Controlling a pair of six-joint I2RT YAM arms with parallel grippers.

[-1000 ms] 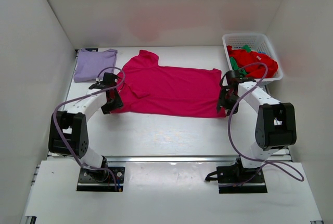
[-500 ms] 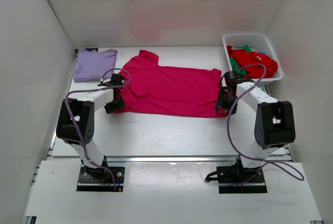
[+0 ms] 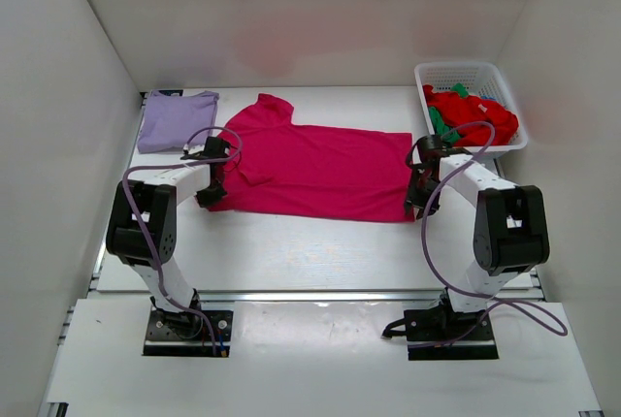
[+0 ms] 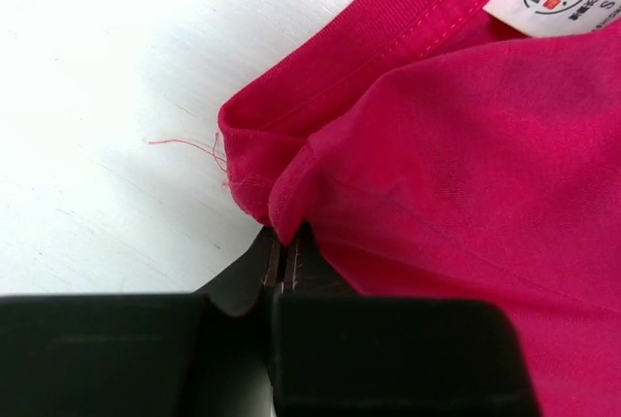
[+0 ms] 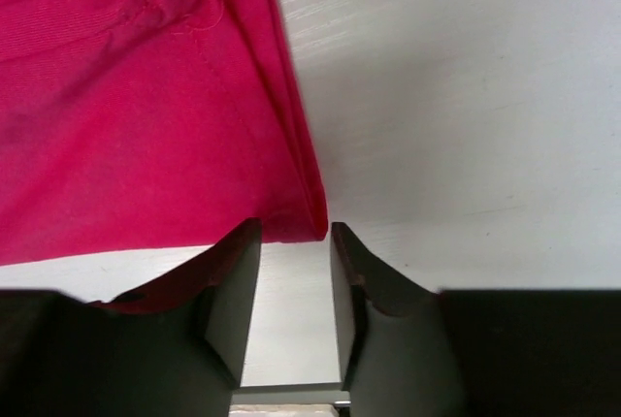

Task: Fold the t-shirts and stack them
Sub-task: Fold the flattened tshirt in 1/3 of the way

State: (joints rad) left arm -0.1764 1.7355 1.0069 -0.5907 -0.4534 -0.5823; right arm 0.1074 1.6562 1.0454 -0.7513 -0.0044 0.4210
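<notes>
Grippers at the two near corners of pink shirt (image 3: 310, 170), spread flat on table (image 3: 310, 242).
Left gripper (image 3: 209, 192) (image 4: 283, 260): fingers pressed together, pinching a bunched edge of the cloth. Right gripper (image 3: 415, 194) (image 5: 296, 242): fingers apart, straddling the shirt's corner, a gap showing. Lavender shirt (image 3: 175, 118): far left of table. Red and green shirts (image 3: 475, 116): heaped in basket (image 3: 466, 73), far right.

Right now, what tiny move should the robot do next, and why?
Probably shut the right gripper: its jaws stand apart around a hem corner of the pink shirt, while the left gripper is clamped on the other end.
</notes>
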